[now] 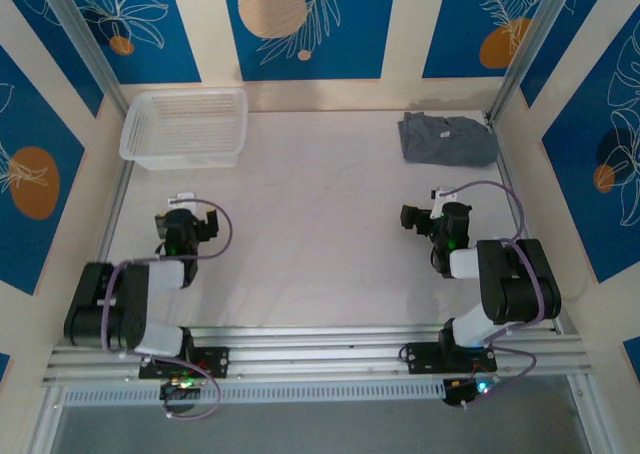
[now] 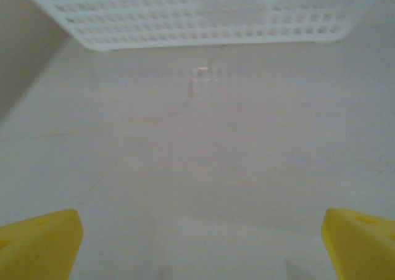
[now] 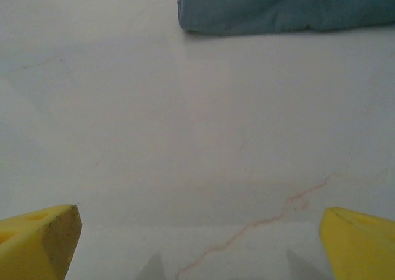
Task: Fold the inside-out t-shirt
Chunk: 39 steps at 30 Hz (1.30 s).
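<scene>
t-shirt (image 1: 448, 139): compact bundle, far right. left gripper (image 2: 200, 243), right gripper (image 3: 200, 243): jaws wide, empty. We should pinch edges low, squaring folds.

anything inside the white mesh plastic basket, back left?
Nothing visible inside the white mesh plastic basket: from above its perforated floor looks bare, and nothing covers it. The bunched slate-grey fabric t-shirt lies back right, well apart.
</scene>
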Each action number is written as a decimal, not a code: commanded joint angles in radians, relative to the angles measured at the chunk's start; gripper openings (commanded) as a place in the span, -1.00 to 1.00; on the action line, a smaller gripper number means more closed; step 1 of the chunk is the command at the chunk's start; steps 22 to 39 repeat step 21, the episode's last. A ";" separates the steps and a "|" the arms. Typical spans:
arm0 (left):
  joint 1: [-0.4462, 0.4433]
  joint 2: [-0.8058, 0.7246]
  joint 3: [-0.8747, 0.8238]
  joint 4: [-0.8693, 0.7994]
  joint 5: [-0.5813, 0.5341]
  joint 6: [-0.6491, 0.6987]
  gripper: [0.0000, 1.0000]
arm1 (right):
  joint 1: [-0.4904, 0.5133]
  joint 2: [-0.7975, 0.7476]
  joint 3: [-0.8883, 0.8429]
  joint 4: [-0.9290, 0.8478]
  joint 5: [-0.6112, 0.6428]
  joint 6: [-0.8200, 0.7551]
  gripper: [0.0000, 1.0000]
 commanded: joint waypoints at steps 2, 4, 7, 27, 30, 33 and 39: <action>-0.002 0.037 0.053 0.061 0.176 0.024 0.99 | 0.022 -0.007 0.023 0.090 0.088 0.007 0.98; -0.002 0.045 0.039 0.091 0.171 0.026 0.98 | 0.017 -0.006 0.027 0.081 0.073 0.005 0.98; -0.011 0.056 0.033 0.110 0.176 0.040 0.99 | 0.017 -0.007 0.027 0.082 0.073 0.007 0.98; -0.013 0.056 0.033 0.111 0.178 0.041 0.99 | 0.021 -0.011 0.026 0.078 0.105 0.015 0.98; -0.013 0.056 0.033 0.111 0.178 0.041 0.99 | 0.021 -0.011 0.026 0.078 0.105 0.015 0.98; -0.013 0.056 0.033 0.111 0.178 0.041 0.99 | 0.021 -0.011 0.026 0.078 0.105 0.015 0.98; -0.013 0.056 0.033 0.111 0.178 0.041 0.99 | 0.021 -0.011 0.026 0.078 0.105 0.015 0.98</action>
